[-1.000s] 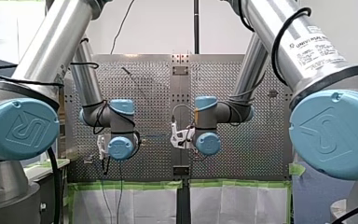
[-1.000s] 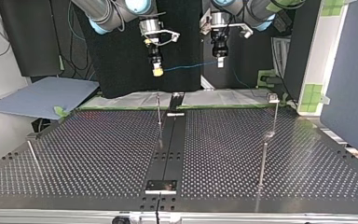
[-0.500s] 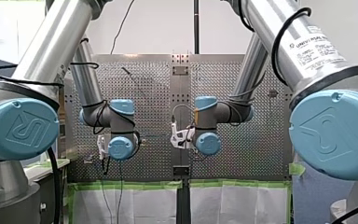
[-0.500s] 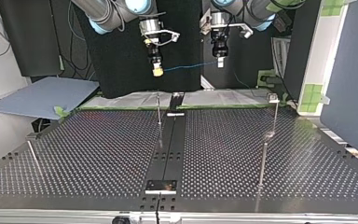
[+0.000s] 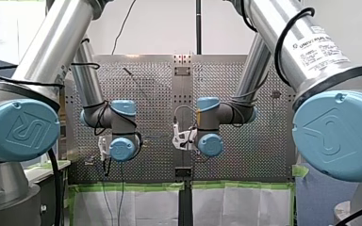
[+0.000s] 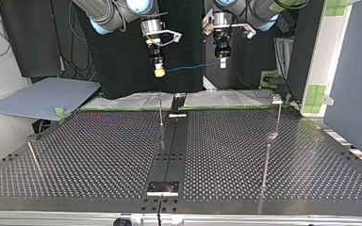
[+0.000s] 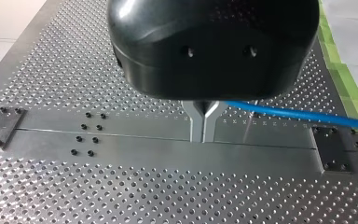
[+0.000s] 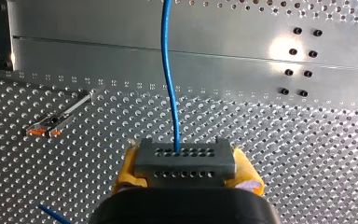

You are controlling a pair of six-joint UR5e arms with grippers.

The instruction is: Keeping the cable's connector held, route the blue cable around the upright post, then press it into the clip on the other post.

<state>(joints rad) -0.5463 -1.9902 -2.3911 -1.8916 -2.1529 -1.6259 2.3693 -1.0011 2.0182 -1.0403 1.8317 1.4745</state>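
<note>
- Now, right gripper (image 8: 186,170) pinches the connector (image 8: 185,156) between yellow pads, high above the post (image 6: 160,113).
- Left gripper (image 7: 204,133), fingers pressed together on the cable (image 7: 298,114), holds it taut, off to the post's side.
- Bring the span down around the post without slackening; the clip (image 6: 276,98) seems well beyond it.
</note>
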